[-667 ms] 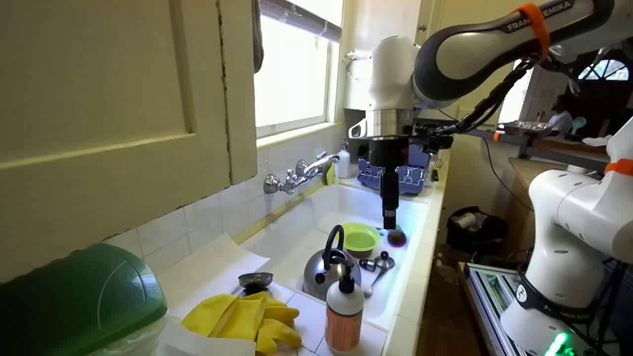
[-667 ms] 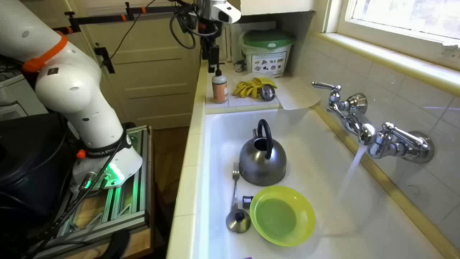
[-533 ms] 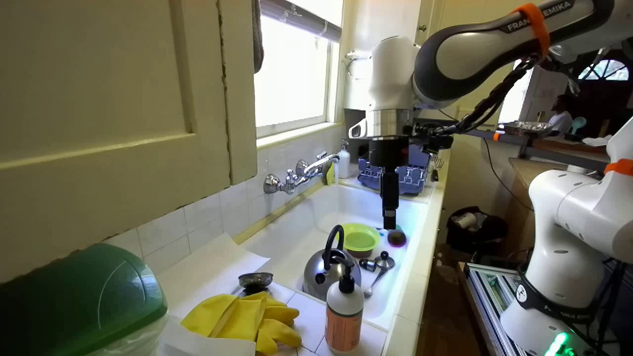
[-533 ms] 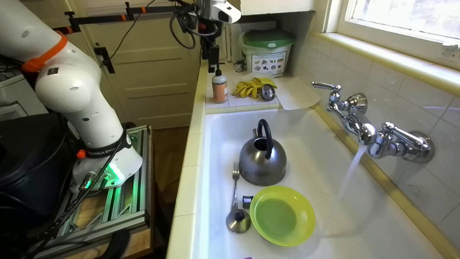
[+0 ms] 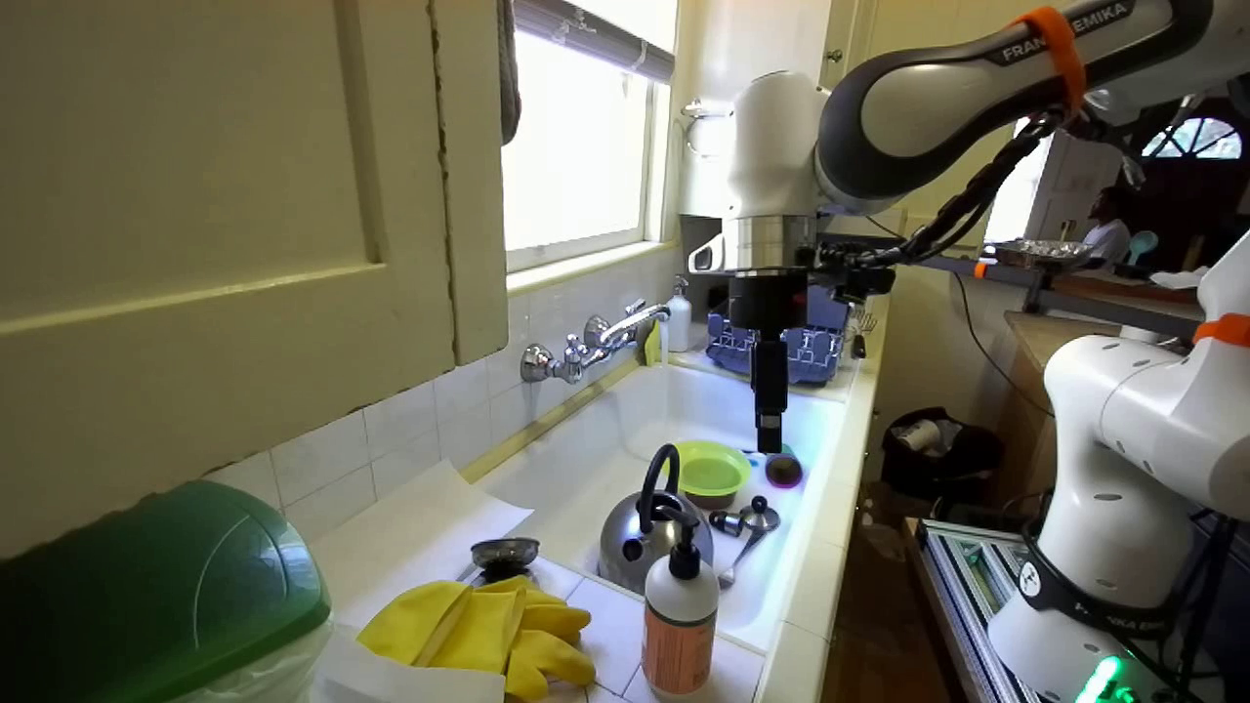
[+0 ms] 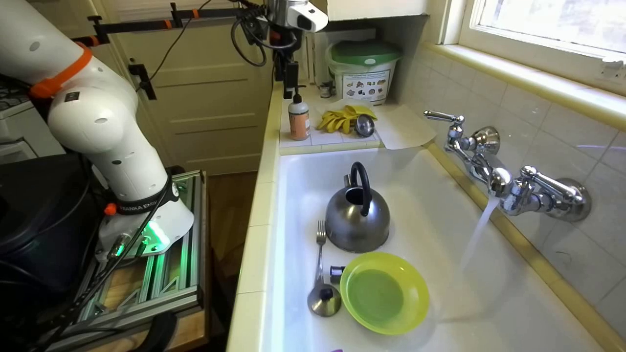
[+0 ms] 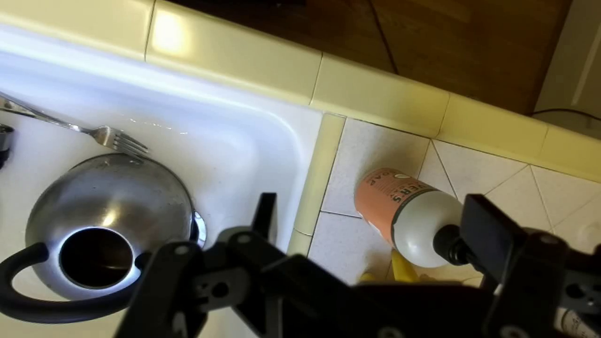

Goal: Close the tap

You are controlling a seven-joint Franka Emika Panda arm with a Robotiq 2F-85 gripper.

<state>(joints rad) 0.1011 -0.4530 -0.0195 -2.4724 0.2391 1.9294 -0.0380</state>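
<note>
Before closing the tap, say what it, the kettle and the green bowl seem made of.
The tap: polished, probably chromed metal, with mirror-bright highlights. The kettle: satin metal, likely steel, from its soft grey sheen. The green bowl: apparently smooth plastic, given its vivid colour.

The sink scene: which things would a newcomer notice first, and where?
Probably the lime-green bowl in the sink, near the steel kettle. Then water running from the chrome tap on the tiled wall. The open gripper hangs in the air, apart from the tap.
</note>
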